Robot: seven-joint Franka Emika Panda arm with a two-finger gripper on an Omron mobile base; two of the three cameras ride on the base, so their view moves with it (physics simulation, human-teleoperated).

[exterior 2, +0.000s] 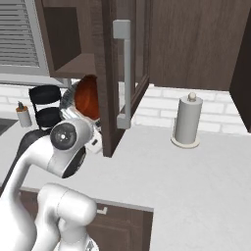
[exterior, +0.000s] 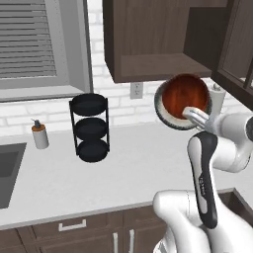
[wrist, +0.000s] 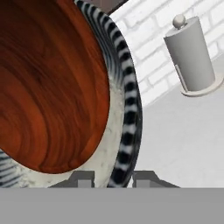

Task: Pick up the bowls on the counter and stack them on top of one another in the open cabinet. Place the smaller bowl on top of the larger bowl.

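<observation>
The larger bowl (exterior: 161, 109), dark grey striped outside and pale inside, hangs tipped on its side above the counter (exterior: 133, 163), just below the open cabinet (exterior: 153, 66). The smaller red-brown bowl (exterior: 184, 96) lies nested inside it. My gripper (exterior: 191, 116) is shut on the grey bowl's rim. In the hand view the fingertips (wrist: 83, 178) straddle that striped rim (wrist: 129, 109), with the red-brown bowl (wrist: 48, 87) beside it. From the right, both bowls (exterior 2: 87, 98) are partly hidden behind the cabinet's glass door (exterior 2: 122, 73).
A black three-tier rack (exterior: 90, 127) and a soap dispenser (exterior: 39, 134) stand at the back left, beside a sink (exterior: 7, 168). A paper towel holder (exterior 2: 188, 120) stands at the back right. The open door juts out over the counter.
</observation>
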